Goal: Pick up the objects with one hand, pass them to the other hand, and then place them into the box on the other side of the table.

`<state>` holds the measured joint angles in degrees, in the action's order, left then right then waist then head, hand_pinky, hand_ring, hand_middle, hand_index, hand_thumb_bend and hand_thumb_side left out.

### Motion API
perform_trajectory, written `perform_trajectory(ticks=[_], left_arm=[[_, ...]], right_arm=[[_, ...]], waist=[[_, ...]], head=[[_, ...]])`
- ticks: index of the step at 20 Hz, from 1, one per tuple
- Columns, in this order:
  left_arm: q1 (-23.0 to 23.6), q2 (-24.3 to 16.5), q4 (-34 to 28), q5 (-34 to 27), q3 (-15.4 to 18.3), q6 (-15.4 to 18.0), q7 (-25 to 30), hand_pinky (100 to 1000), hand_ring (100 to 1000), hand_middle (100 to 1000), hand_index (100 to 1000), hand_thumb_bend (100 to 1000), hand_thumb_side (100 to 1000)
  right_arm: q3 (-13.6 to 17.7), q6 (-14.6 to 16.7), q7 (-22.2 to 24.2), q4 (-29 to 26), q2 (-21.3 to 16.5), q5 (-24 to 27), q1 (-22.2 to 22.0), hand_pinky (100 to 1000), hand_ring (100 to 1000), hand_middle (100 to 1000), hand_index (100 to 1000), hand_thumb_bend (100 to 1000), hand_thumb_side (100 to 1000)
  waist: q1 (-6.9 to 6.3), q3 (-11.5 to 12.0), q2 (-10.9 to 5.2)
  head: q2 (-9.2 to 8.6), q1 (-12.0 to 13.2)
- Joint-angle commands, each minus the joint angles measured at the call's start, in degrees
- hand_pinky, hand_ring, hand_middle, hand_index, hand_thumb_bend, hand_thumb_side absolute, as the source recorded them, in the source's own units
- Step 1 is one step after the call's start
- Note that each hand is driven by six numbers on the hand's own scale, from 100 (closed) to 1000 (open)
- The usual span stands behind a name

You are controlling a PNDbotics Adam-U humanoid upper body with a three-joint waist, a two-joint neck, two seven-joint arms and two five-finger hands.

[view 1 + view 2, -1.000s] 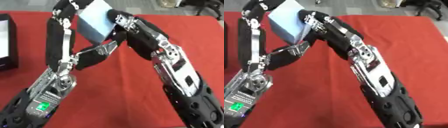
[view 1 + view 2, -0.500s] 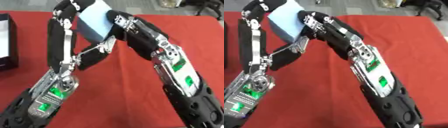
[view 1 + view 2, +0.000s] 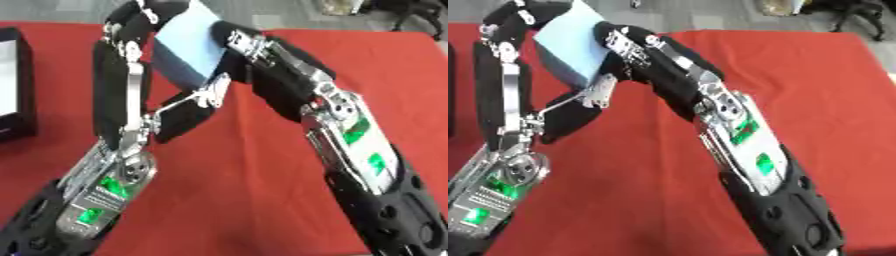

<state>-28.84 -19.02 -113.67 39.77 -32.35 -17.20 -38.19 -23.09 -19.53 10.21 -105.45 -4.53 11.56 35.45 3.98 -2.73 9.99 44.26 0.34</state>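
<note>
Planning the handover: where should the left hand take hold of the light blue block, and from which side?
Probably across the light blue block on its broad flat faces, coming from the left: the right hand covers its right edge, while the left hand sits at its upper left corner. The big face is tilted toward the camera.

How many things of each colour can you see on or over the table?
Light blue: 1, the blue block, held up between the left hand and the right hand.
Black: 1, the black box at the table's left edge.
Red: 1, the red tablecloth.
Total: 3.
</note>
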Motion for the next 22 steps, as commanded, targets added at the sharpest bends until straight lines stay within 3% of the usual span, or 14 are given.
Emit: perform_trajectory(ticks=[1, 3, 4, 5, 10, 14, 17, 22], left_arm=[[-0.3, -0.1, -0.9, 1.0, 0.6, 0.1, -0.1, 637, 493, 471, 503, 100, 127], [-0.2, -0.1, -0.9, 1.8, 0.8, 0.3, -0.6, 635, 493, 472, 506, 100, 130], [-0.2, -0.2, -0.9, 2.5, 0.9, 0.5, -0.9, 635, 493, 472, 506, 100, 130], [-0.2, -0.3, -0.9, 3.5, 1.0, 1.0, -1.2, 637, 499, 477, 513, 100, 133], [0.1, -0.5, -0.9, 8.8, 1.8, 2.7, -5.0, 635, 509, 488, 532, 100, 138], [1.6, -1.0, -0.9, 12.9, 3.3, 1.3, -9.2, 633, 510, 489, 532, 100, 136], [2.8, -1.1, -0.9, 14.3, 4.6, -0.5, -11.6, 633, 511, 489, 533, 100, 139], [4.5, -1.6, -0.9, 16.0, 6.3, -3.9, -13.1, 632, 510, 489, 530, 100, 136]], right_arm=[[0.7, 0.5, -0.9, -0.3, -0.1, 1.1, 0.5, 744, 679, 364, 787, 100, 908], [0.9, 1.0, -1.4, -0.1, 0.1, 2.2, 0.4, 760, 717, 470, 836, 100, 1000], [1.0, 1.3, -2.0, 0.1, 0.2, 3.1, 0.4, 760, 717, 470, 836, 100, 1000], [1.2, 1.7, -3.0, 0.2, 0.4, 4.6, 0.3, 784, 771, 605, 900, 100, 1000], [2.2, 3.6, -12.0, 1.2, 0.6, 12.7, 0.1, 808, 819, 775, 973, 100, 1000], [4.8, 6.8, -24.3, 1.8, 1.1, 16.6, -0.6, 804, 811, 802, 979, 100, 1000], [7.0, 10.2, -30.4, 2.0, 1.5, 18.2, -1.1, 814, 811, 818, 983, 100, 1000], [9.6, 16.0, -32.6, -0.3, 1.7, 17.5, -1.1, 811, 800, 832, 968, 100, 986]], waist=[[0.36, -0.1, -1.54], [0.32, -0.1, -1.56], [0.29, -0.1, -1.58], [0.24, -0.2, -1.59], [0.13, -0.2, -1.65], [-0.03, -0.4, -1.72], [-0.12, -0.5, -1.76], [-0.21, -0.5, -1.77]], head=[[-0.14, -0.2], [-0.14, -0.3], [-0.14, -0.4], [-0.14, -0.6], [-0.14, -2.8], [-0.14, -6.3], [-0.14, -8.4], [-0.14, -11.0]])
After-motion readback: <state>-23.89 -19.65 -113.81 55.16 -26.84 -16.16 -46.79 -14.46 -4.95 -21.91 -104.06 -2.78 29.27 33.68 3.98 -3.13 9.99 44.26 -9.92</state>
